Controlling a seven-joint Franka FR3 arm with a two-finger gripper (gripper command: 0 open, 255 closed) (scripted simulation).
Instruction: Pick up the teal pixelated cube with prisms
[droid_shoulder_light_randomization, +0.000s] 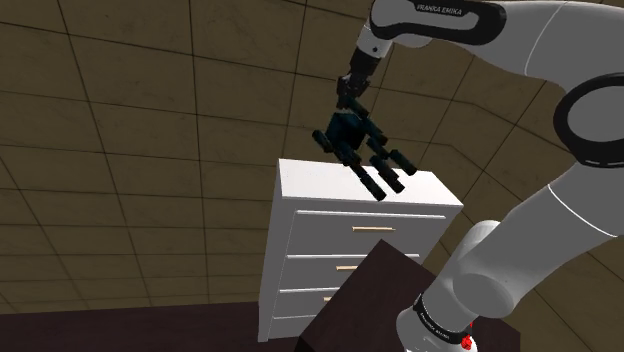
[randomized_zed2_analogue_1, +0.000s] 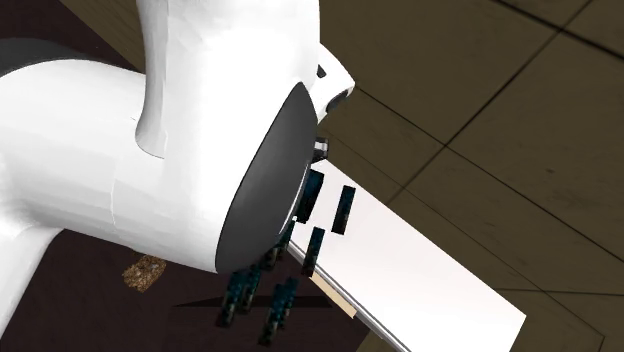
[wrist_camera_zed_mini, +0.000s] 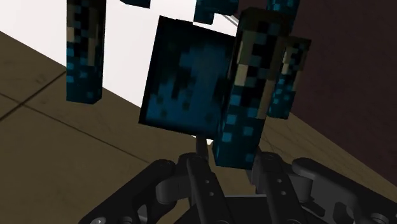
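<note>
The teal pixelated cube (droid_shoulder_light_randomization: 345, 132) hangs in the air above the white dresser, with dark blue-black prisms (droid_shoulder_light_randomization: 385, 172) sticking out of it toward the shoulder view's lower right. My gripper (droid_shoulder_light_randomization: 350, 112) comes down from above and is shut on the cube. In the wrist view the cube's blue pixelated face (wrist_camera_zed_mini: 188, 79) sits just beyond my two black fingers (wrist_camera_zed_mini: 202, 175), with prisms (wrist_camera_zed_mini: 254, 95) on both sides of it. In the second exterior view several prisms (randomized_zed2_analogue_1: 343, 210) poke out from behind the arm's big white link.
A white dresser (droid_shoulder_light_randomization: 300, 215) with three drawers stands below the cube, its flat top (randomized_zed2_analogue_1: 430, 270) close under the prisms. The dark stand box (droid_shoulder_light_randomization: 365, 295) is in front of it. Brown tiled surfaces surround the scene. A small brown speckled object (randomized_zed2_analogue_1: 145, 271) lies low at the second exterior view's left.
</note>
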